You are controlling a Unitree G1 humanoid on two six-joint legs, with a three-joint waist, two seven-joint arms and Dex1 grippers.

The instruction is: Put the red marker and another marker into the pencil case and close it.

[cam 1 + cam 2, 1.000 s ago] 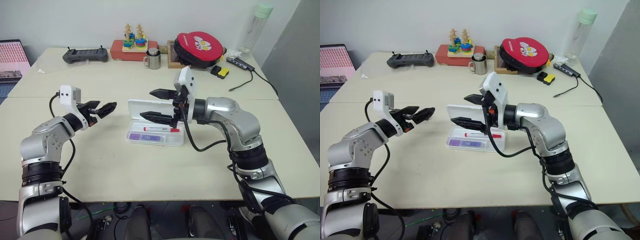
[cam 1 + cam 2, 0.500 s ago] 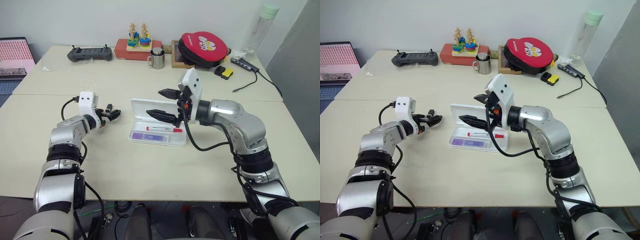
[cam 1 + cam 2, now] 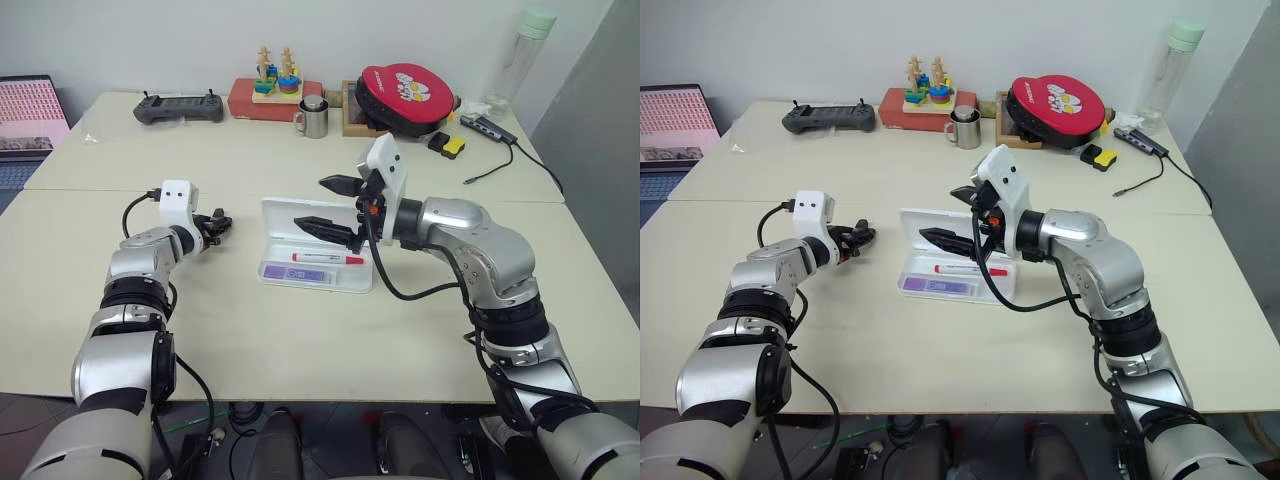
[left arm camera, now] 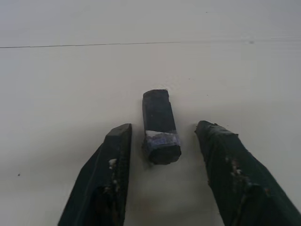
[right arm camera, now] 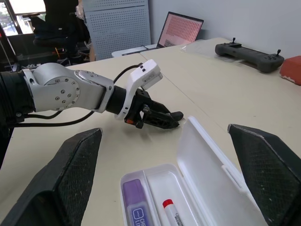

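Note:
The white pencil case (image 3: 283, 214) lies open mid-table, lid raised at the back. In its tray lie the red marker (image 3: 327, 258) and the purple marker (image 3: 293, 272), side by side. My right gripper (image 3: 310, 202) hovers over the lid, wide open and empty. Left of the case, my left gripper (image 3: 222, 222) is low at the table. In the left wrist view its fingers (image 4: 113, 160) stand either side of a short dark grey stub (image 4: 160, 127) lying on the table, with a gap on each side. The right wrist view shows the lid (image 5: 211, 165) and both markers.
Along the table's back edge are a game controller (image 3: 175, 108), a wooden stacking toy (image 3: 272, 82), a steel mug (image 3: 309, 118), a red round bag (image 3: 405, 90), a yellow and black gadget (image 3: 445, 145) and a bottle (image 3: 520, 50). A laptop (image 3: 30, 115) sits far left.
My left gripper has sunk toward the table and its fingers have narrowed around the dark stub. The right gripper has held still over the case. The camera shifted early on.

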